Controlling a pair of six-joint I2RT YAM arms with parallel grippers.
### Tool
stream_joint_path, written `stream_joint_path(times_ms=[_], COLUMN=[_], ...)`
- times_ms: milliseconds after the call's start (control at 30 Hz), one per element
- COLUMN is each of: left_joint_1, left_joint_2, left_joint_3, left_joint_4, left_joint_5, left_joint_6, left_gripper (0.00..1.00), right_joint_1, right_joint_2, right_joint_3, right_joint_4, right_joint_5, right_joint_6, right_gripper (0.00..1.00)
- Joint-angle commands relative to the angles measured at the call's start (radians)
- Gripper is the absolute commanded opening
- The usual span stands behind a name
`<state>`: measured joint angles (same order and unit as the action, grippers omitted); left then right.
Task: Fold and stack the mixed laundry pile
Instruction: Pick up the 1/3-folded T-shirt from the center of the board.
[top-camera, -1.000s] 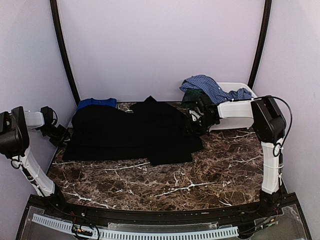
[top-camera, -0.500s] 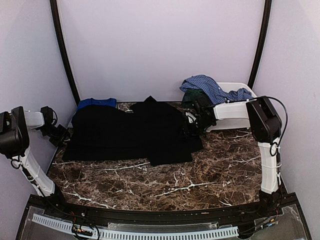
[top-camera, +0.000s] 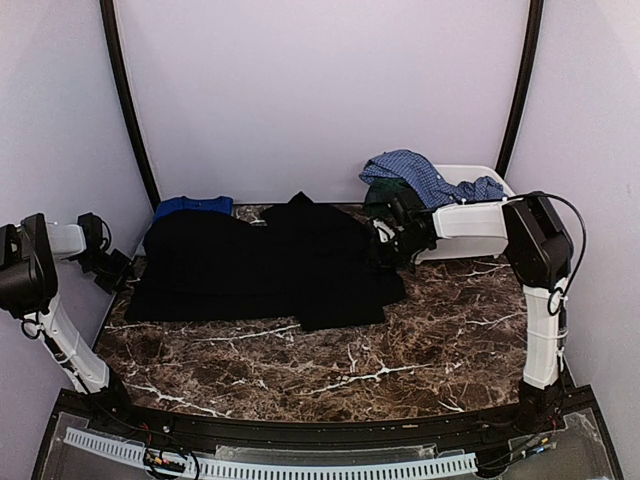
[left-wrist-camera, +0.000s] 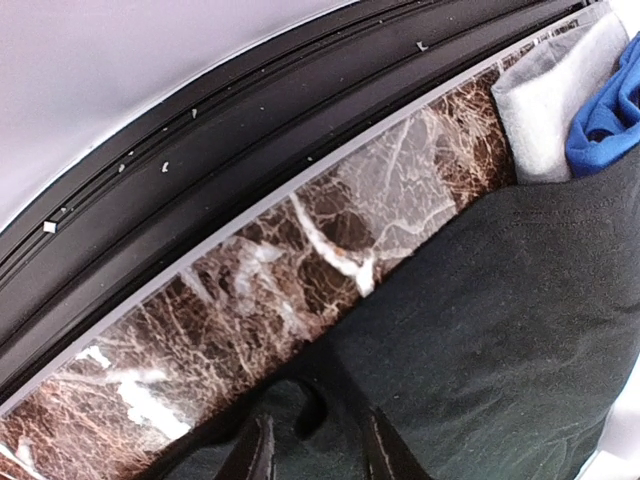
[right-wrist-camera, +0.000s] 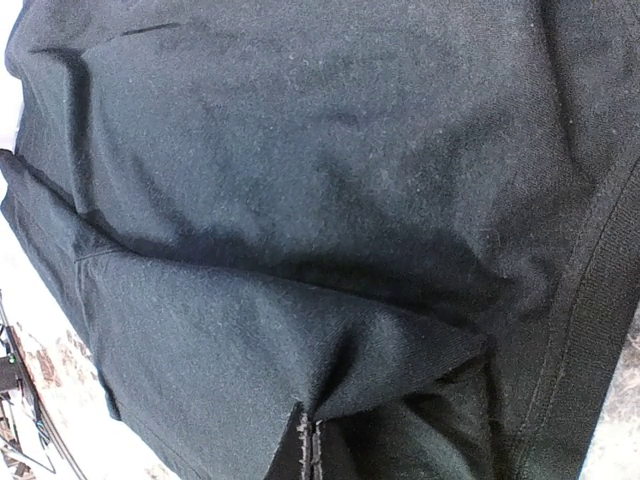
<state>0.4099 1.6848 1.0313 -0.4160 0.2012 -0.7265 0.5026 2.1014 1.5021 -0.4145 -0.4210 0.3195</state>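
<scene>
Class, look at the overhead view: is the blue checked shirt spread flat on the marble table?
No, the blue checked shirt hangs bunched over the white rectangular plastic bin.

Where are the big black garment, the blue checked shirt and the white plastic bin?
Large plain black garment (top-camera: 250, 270): top view, its middle.
Blue checked shirt (top-camera: 410, 168): top view, bunched body.
White rectangular plastic bin (top-camera: 462, 171): top view, far rim.

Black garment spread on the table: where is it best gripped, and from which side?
Probably at its side edges, coming low from outside: the black garment lies flat and wide, so only the edges offer a pinchable lip. The right gripper is shut on a fold at its right edge.
</scene>
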Motion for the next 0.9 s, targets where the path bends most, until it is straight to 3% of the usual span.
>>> stream_joint_path(times_ms=[0,333,500,867], left_joint_1=[0.009,0.01,0.011,0.01], left_joint_2=[-0.022,0.025,0.029,-0.212], left_joint_3=[0.008,0.014,0.013,-0.054], left_joint_4=[-0.001,0.03,0.036,-0.045], left_joint_5=[-0.003,0.03,0.058,0.078], left_joint_6=[-0.003,-0.014,-0.017,-0.039], left_gripper=[0.29,0.26,0.01,0.0], right_joint_1=[0.001,-0.001,-0.003,-0.002], right_joint_2=[-0.044,-0.056,-0.085,-0.25], right_joint_3=[-0.017,-0.033,-0.05,-0.171], right_joint_4=[0.038,0.069,0.088,0.124], right_joint_5=[0.01,-0.016,-0.031,-0.067], right_joint_6=[0.001,0.006,0.01,0.044], right_gripper=[0.0,0.0,0.0,0.0])
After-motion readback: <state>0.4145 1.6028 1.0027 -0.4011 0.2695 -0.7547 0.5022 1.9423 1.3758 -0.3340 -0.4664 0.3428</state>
